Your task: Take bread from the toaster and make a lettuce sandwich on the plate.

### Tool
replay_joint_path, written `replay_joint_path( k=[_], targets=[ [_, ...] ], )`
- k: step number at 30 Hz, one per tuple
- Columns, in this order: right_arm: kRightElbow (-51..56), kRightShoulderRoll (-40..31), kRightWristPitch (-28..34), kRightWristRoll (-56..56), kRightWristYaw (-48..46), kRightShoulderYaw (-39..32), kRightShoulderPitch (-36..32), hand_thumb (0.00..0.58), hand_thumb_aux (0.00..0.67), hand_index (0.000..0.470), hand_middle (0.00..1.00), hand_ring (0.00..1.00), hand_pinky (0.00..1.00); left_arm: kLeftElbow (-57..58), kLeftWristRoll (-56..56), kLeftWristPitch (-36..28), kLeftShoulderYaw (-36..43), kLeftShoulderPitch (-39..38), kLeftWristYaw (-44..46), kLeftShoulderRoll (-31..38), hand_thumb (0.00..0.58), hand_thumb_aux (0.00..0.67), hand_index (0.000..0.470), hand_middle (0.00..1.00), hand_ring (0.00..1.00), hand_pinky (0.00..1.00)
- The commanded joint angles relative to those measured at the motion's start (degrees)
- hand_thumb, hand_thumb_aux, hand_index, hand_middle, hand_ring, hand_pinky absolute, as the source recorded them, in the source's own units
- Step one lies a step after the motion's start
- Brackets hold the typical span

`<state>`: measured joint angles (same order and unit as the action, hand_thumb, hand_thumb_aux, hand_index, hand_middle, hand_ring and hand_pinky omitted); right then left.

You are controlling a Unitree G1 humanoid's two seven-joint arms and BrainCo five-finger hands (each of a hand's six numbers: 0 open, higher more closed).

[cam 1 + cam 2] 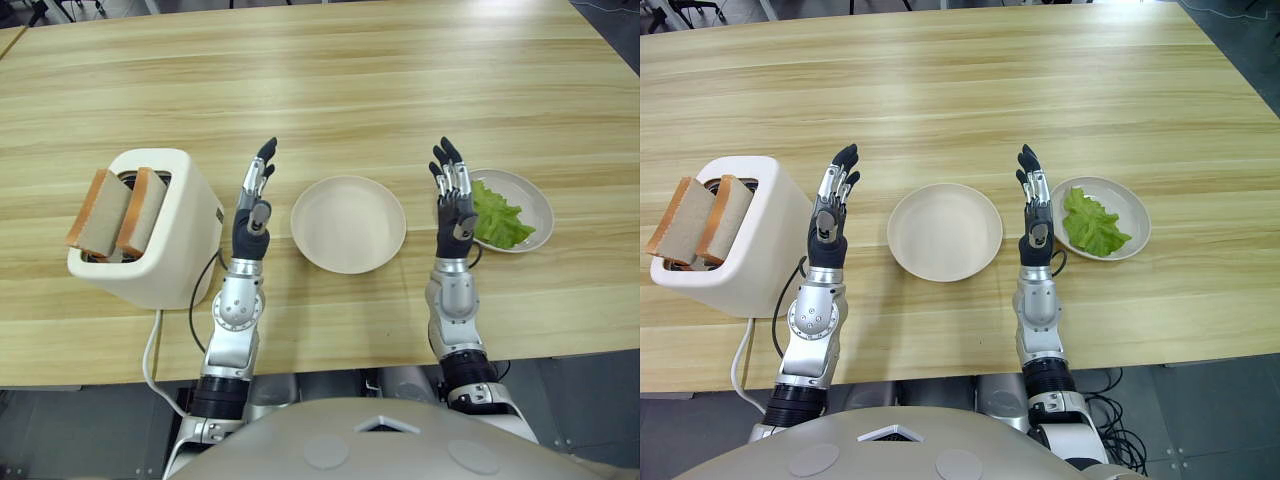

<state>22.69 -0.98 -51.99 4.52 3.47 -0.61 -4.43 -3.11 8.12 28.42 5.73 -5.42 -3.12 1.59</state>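
My left hand [255, 205] is open, fingers stretched out straight and pointing toward the far side of the wooden table [400, 80], with nothing in it. It sits between the toaster [150, 235] on its left and the plate [348, 224] on its right, close to both; I cannot tell whether it touches either.

My right hand [452, 200] is open in the same way, fingers straight and pointing away from me, holding nothing. It lies just right of the plate and just left of a shallow dish [537, 198].

The toaster is cream-coloured with rounded corners and stands at the near left of the table. Two slices of bread rise side by side out of its top slots, the left slice [97, 212] and the right slice [143, 210]. Both lean toward the left, and their brown crusts and pale faces are in plain sight. A white cord [152, 350] runs from the toaster's near side down over the near edge of the table, and a black cable [195, 300] loops beside my left wrist.

The plate is round and cream, set in the middle of the near part of the table, between my two hands. The lettuce [497, 217], a ruffled green leaf, lies in the dish to the right, well apart from the toaster.
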Motion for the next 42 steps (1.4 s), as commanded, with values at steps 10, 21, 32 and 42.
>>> replay_joint_path(
  k=[10,21,32,42],
  targets=[
    [0.7,-0.2,-0.6,-0.6,-0.2,0.9,-0.2,0.000,0.000,0.000,0.00,0.00,0.00,-30.3,-0.1,-7.7,-11.2,-2.7,3.2,7.9,0.000,0.000,0.000,0.00,0.00,0.00],
    [0.5,0.5,-0.9,-0.4,-0.1,0.7,0.7,0.000,0.000,0.000,0.00,0.00,0.00,-25.0,20.1,-23.9,-40.8,-13.1,6.6,28.3,0.000,0.000,0.000,0.00,0.00,0.00],
    [0.6,-1.8,-0.7,-0.9,0.0,2.9,-0.3,0.000,0.000,0.000,0.00,0.00,0.00,-14.3,29.8,-30.2,-37.8,-17.4,5.3,30.2,0.000,0.000,0.000,0.00,0.00,0.00],
    [0.8,-1.4,-1.1,-0.3,0.4,3.0,-0.3,0.000,0.000,0.000,0.00,0.00,0.00,-13.8,29.8,-35.6,-38.4,-16.4,4.5,30.3,0.000,0.000,0.000,0.00,0.00,0.00]
  ],
)
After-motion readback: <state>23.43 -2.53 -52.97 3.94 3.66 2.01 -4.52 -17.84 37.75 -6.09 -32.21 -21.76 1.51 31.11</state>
